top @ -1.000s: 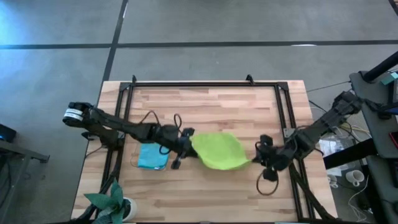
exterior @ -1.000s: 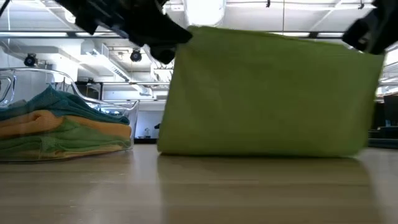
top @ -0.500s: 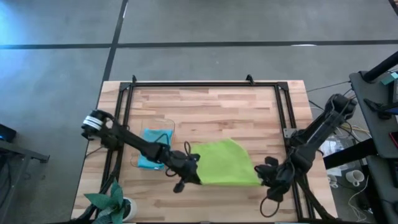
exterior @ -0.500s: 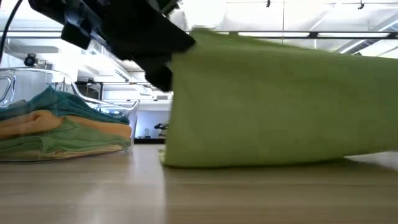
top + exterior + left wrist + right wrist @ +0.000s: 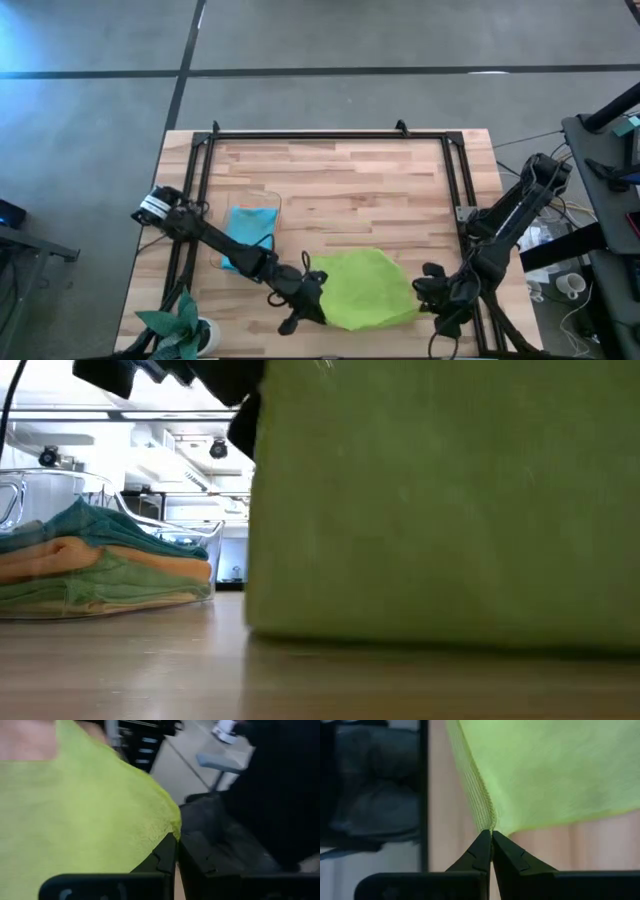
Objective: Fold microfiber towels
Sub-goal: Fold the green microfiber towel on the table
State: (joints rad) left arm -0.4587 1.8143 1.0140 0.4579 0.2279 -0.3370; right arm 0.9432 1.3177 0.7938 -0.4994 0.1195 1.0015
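Note:
A lime green microfiber towel [image 5: 365,290] is held up between my two grippers near the table's near edge. My left gripper [image 5: 318,298] is shut on its left top corner and my right gripper [image 5: 425,298] on its right top corner. In the low view the towel [image 5: 440,500] fills most of the picture, and its lower edge [image 5: 400,638] reaches the tabletop. Other folded towels [image 5: 95,560] lie stacked in a clear container [image 5: 248,238] at the left. My left gripper pinches the towel's corner [image 5: 171,826] between its two shut fingers, which slant forward and slightly down. The cloth spreads away from the fingers toward the other gripper. My right gripper pinches the opposite corner [image 5: 492,824] at the hemmed edge between its shut fingertips, coming steeply from above. The cloth hangs from the hold with its lower edge on the table.
A potted green plant [image 5: 182,325] stands at the near left corner. A black metal frame [image 5: 330,135] runs round the wooden tabletop. Bare wood [image 5: 350,190] lies between the towel and the far edge. Cables and gear [image 5: 560,270] sit off the right side.
Both grippers have moved toward the table's near edge and sunk a little, keeping hold of the towel's corners. The lime green towel has travelled with them from mid-table, its lower edge trailing on the wood. The left gripper has rolled somewhat.

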